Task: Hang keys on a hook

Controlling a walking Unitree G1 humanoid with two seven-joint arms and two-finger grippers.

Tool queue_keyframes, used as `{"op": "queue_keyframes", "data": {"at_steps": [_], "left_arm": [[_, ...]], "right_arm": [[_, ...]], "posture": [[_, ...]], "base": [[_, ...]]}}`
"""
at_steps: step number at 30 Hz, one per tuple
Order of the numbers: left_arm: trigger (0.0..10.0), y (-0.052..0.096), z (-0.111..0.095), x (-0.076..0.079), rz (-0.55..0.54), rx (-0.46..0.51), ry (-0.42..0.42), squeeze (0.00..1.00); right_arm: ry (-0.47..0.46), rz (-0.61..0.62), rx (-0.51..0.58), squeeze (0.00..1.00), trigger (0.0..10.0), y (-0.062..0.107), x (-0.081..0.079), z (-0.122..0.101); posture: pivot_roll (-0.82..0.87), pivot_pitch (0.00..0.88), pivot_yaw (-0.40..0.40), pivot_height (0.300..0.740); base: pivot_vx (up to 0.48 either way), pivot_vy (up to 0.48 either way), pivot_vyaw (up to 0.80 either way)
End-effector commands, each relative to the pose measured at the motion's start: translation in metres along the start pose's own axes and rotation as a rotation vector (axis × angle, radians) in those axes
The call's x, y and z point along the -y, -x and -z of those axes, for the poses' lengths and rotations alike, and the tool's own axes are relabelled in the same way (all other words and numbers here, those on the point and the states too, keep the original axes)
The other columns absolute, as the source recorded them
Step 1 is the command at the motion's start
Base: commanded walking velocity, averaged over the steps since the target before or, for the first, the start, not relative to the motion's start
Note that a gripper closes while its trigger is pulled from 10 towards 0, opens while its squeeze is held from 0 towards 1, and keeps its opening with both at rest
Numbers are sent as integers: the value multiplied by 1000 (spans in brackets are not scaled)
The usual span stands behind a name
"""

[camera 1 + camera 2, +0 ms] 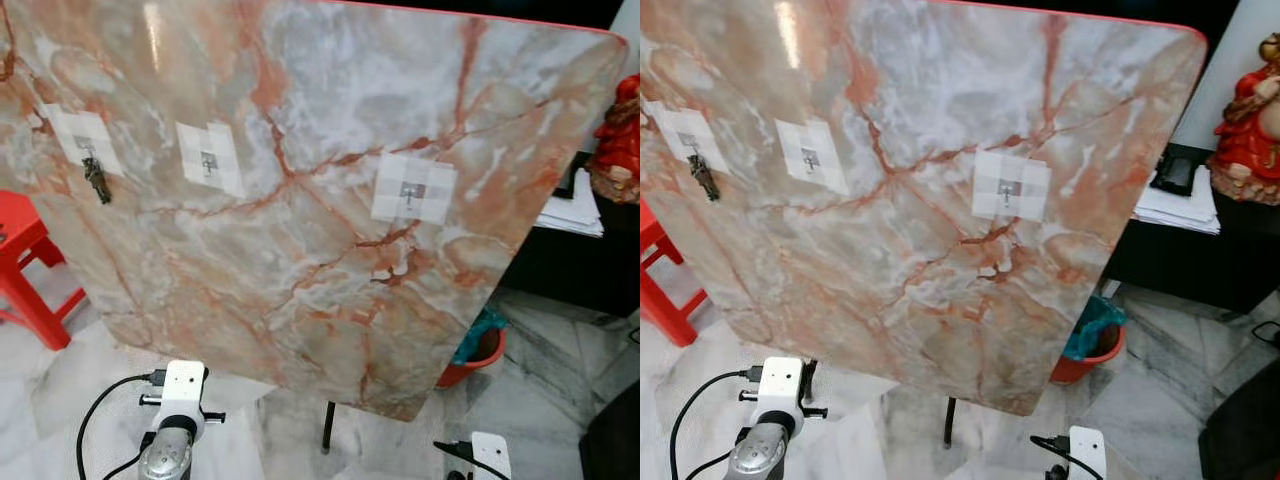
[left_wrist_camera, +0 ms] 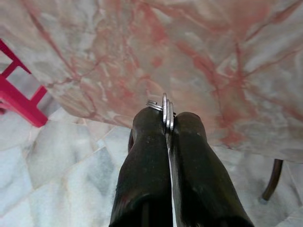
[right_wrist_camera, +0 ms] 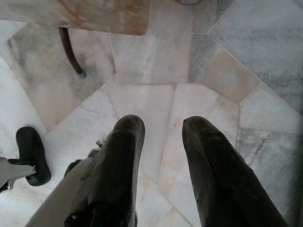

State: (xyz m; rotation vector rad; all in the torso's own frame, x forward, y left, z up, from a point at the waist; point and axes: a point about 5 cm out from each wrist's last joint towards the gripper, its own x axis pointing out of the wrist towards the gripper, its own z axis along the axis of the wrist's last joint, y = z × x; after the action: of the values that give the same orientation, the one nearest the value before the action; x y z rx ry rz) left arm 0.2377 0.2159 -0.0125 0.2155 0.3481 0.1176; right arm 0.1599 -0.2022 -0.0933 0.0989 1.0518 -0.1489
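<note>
Head views: a marbled slab (image 1: 330, 230) stands tilted on a pale tiled floor (image 1: 560, 370), with a red stool (image 1: 25, 270) at nine o'clock and a red tub (image 1: 478, 352) at four. Three taped hooks sit on the slab: the left hook (image 1: 88, 152) already carries a dark bunch (image 1: 97, 182); the middle hook (image 1: 208, 163) and right hook (image 1: 412, 192) are bare. Both wrists lie low, at seven and five o'clock.

Left wrist view: the left gripper (image 2: 168, 124) is pressed tight on the keys (image 2: 164, 109), ring and blades poking out at the fingertips, aimed at the slab's lower part.

Right wrist view: the right gripper (image 3: 163, 126) hangs spread and empty above the floor.

By my reading, the keys are held and the carry is in hand. Next, the left arm must rise toward eleven o'clock and slip the ring over a bare hook, likely the middle one.
</note>
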Motion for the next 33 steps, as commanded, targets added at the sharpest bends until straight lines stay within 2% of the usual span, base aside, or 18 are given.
{"op": "queue_keyframes", "data": {"at_steps": [1,5,24,33], "left_arm": [[10000,1,0,1,-4,7,16,0],[10000,0,-1,1,-6,16,21,0],[10000,0,-3,4,9,30,25,0],[10000,0,-6,7,31,42,31,0]], "right_arm": [[1,8,-7,0,10000,1,3,2],[3,7,-7,0,10000,1,3,2],[15,5,-10,0,10000,1,3,3],[21,2,-10,0,10000,0,2,3]], "posture": [[-49,0,-70,740],[-47,0,-71,740],[-48,0,-72,740],[-47,0,-70,740]], "base": [[0,0,0],[0,0,0],[275,0,0],[0,0,0]]}}
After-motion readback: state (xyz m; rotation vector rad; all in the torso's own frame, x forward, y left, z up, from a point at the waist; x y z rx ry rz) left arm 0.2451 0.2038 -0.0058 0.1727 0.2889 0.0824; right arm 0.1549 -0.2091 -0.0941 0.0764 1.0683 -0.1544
